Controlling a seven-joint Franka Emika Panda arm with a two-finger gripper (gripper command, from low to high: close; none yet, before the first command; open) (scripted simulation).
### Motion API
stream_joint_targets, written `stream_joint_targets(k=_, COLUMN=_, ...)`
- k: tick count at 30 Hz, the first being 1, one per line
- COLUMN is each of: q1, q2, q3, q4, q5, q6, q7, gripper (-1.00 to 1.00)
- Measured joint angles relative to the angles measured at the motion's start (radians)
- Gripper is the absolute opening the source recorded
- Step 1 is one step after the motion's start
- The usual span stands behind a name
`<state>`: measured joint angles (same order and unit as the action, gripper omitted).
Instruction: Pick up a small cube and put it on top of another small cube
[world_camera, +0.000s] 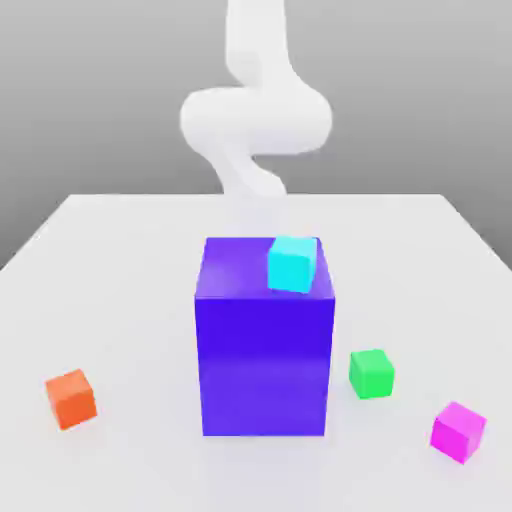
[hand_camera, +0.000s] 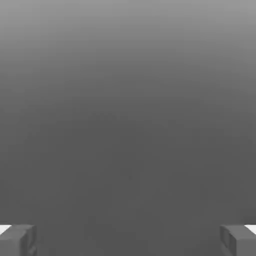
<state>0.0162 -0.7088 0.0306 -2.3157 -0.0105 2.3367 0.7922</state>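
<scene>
At the exterior view's lower left, an orange cube (world_camera: 71, 399) sits tilted to the frame on the pale bench (world_camera: 130, 300). Next, the blue block (world_camera: 264, 350) stands upright at the centre, with a cyan cube (world_camera: 291, 265) on its top. Above it, in the upper middle, the white arm (world_camera: 256, 115) comes down from the top edge, bends, and narrows downward behind the block. The pincer (hand_camera: 128, 241) is spread wide in the hand view. Further right lies the green cube (world_camera: 371, 374), then the pink cube (world_camera: 458, 433) at lower right, on the bench.

Small cube (world_camera: 293, 264) on large block (world_camera: 264, 365), three cubes beside it on table (world_camera: 130, 260)
</scene>
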Motion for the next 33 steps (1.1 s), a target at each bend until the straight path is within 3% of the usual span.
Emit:
stream_joint_targets(k=17, q1=0.133, q2=0.622, q3=0.204, q4=-0.107, q5=-0.112, q6=0.25, q7=-0.024, gripper=0.0)
stream_joint_targets(k=25, q1=0.233, q2=0.913, q3=0.254, q4=-0.157, q5=-0.169, q6=0.366, q7=-0.031, gripper=0.0)
stream_joint_targets(k=31, q1=0.326, q2=1.13, q3=0.17, q4=-0.129, q5=-0.271, q6=0.512, q7=0.036, gripper=0.0)
stream_joint_targets(k=32, q1=0.334, q2=1.15, q3=0.159, q4=-0.124, q5=-0.284, q6=0.527, q7=0.045, gripper=-1.0)
stream_joint_targets(k=33, q1=0.334, q2=1.15, q3=0.159, q4=-0.124, q5=-0.284, q6=0.527, q7=0.045, gripper=-1.0)
